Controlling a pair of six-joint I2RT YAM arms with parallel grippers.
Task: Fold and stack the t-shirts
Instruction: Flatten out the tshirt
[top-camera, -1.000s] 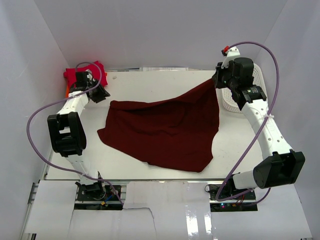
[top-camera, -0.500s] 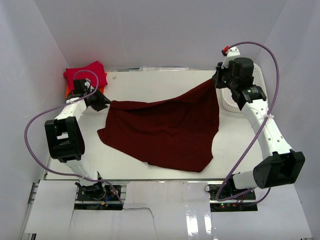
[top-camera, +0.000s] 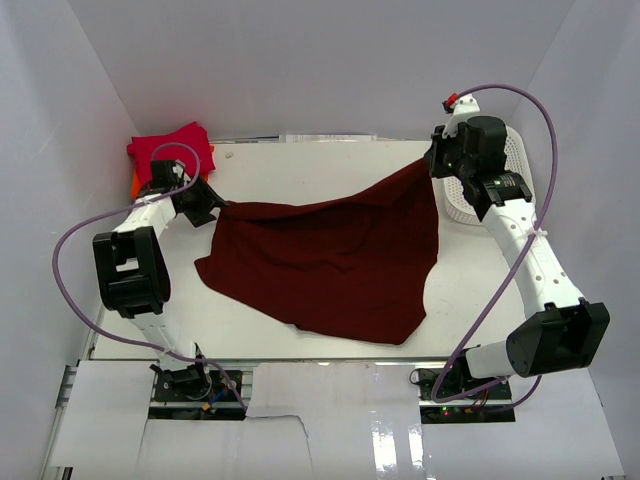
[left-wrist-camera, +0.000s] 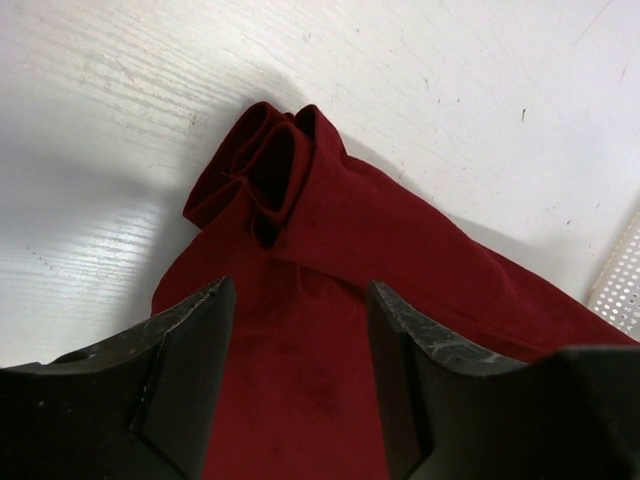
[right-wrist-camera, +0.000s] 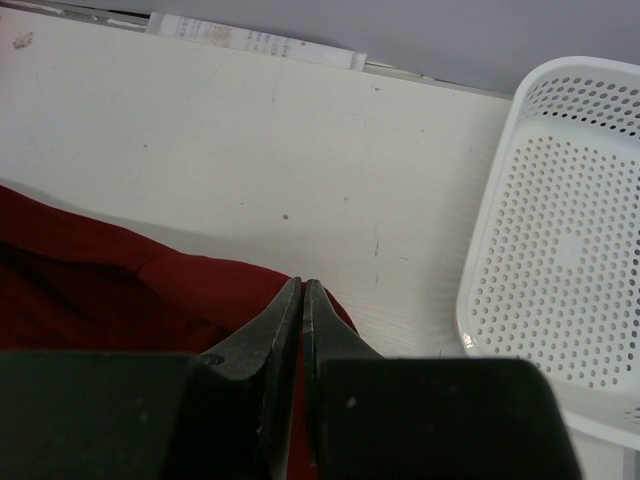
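Maroon t-shirt (top-camera: 330, 260) lies spread over the middle of the surface (top-camera: 300, 170), its far right corner raised off the surface near the white mesh basket (right-wrist-camera: 488, 230). The cloth is judged light, limp and non-slippery. It drapes from any pinched point and holds no shape, so it is best taken at corners or hems, two points at once. Right claw (right-wrist-camera: 301, 285) is closed on that raised corner, its arm stretched to the far right edge. Left claw (left-wrist-camera: 298, 310) is open, its fingers apart above the bunched, rolled far left corner (left-wrist-camera: 262, 175) of the same shirt, not pinching it. The left arm is reaching toward the far left corner of the maroon t-shirt, near where the crimson t-shirt (top-camera: 170, 145) sits on the orange t-shirt (top-camera: 135, 182). Closing low on the roll should catch every layer.
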